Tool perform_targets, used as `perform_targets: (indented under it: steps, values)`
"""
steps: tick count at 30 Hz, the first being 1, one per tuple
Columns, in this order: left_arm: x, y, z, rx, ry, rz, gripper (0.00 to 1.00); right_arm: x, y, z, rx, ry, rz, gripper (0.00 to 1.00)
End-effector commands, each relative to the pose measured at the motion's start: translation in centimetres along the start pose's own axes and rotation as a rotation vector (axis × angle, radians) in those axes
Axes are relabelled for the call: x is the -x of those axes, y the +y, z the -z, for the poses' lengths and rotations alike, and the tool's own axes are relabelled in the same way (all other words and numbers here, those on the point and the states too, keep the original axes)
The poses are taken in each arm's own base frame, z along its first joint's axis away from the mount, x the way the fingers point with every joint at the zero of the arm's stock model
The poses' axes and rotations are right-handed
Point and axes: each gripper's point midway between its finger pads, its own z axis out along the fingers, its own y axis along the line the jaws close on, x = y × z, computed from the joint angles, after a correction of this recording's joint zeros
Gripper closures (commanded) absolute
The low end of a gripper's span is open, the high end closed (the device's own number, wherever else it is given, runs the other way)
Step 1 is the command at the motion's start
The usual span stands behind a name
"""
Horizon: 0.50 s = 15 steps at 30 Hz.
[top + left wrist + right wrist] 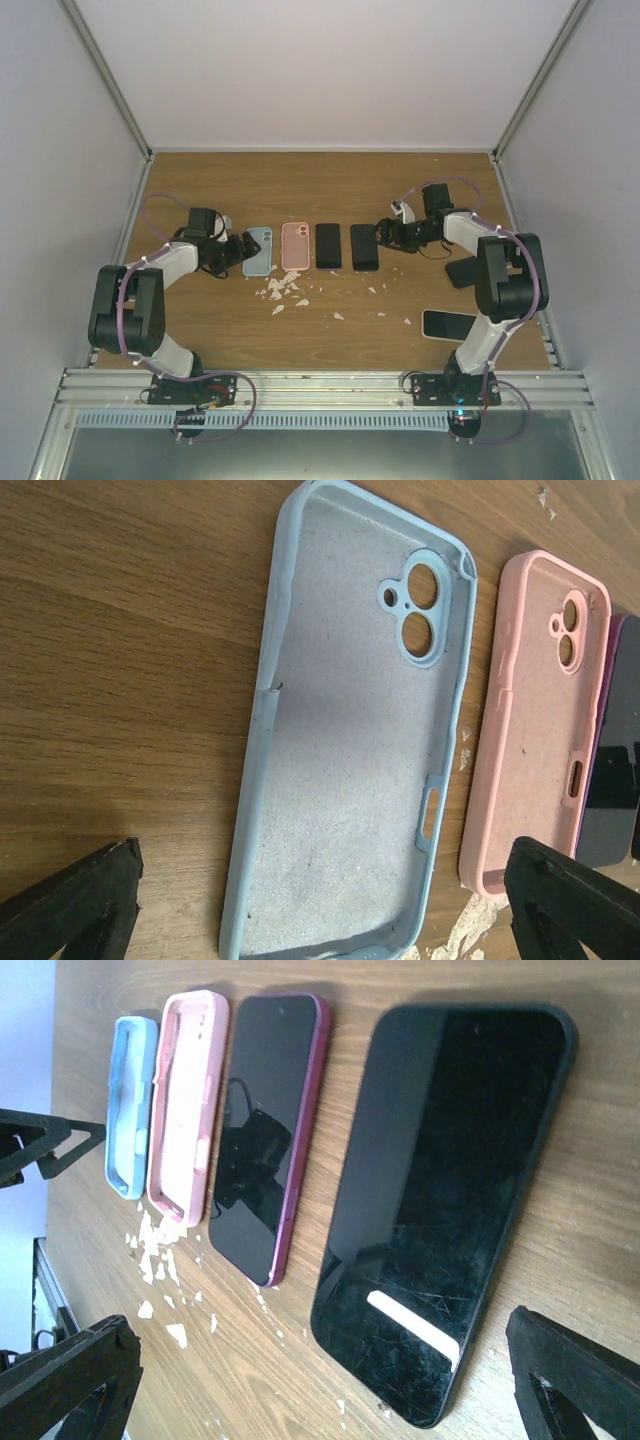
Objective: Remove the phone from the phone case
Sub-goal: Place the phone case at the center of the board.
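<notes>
Phone in the magenta case (262, 1130) lay screen up on the wooden table (320, 180), third from the left in a row of four at mid-frame of the top view. Its long axis ran up and down that frame, parallel to its neighbours. Right beside it sat the black phone (440, 1210), also face up, last in the row and pointing the same way. At the left end came the blue case (340, 750) and then the pink case (535, 730), both empty and lying open side up, with their camera cutouts at the upper ends.

And the left gripper (322, 880) hung just over the left edge of the blue case, jaws spread wide and touching nothing! The right gripper (320, 1360) faced the black phone from the right of the row, jaws just as wide apart and nothing between them.

The right wrist view gave what the overhead could not: fine scratches and a bright reflection on the black phone's glass, and the magenta rim wrapped around the other phone. The left wrist view showed the blue case's grey lining and its side-button slot. Pale crumbs (285, 290) lay strewn below the two cases, and only the top view caught a white-screened phone (448, 323) at lower right, and a dark flat object (462, 271) partly behind the right arm; what that was, I could not tell.
</notes>
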Motion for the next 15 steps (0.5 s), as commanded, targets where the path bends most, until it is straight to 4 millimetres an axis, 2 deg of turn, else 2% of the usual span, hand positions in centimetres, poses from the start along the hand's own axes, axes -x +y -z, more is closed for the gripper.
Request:
perform_targets:
  steps: [1, 6, 15]
  values:
    - [1.7, -1.3, 1.5, -0.016, -0.066, -0.06, 0.01, 1.9, 2.1, 2.0, 0.021, -0.047, 0.132, 0.0]
    - [2.1, -1.8, 2.2, -0.035, -0.091, -0.08, 0.01, 2.2, 4.3, 3.3, 0.067, -0.047, 0.235, 0.0]
    - [2.4, -1.7, 2.6, -0.06, -0.108, -0.074, 0.01, 1.5, 6.1, 6.7, 0.003, -0.012, 0.43, 0.0]
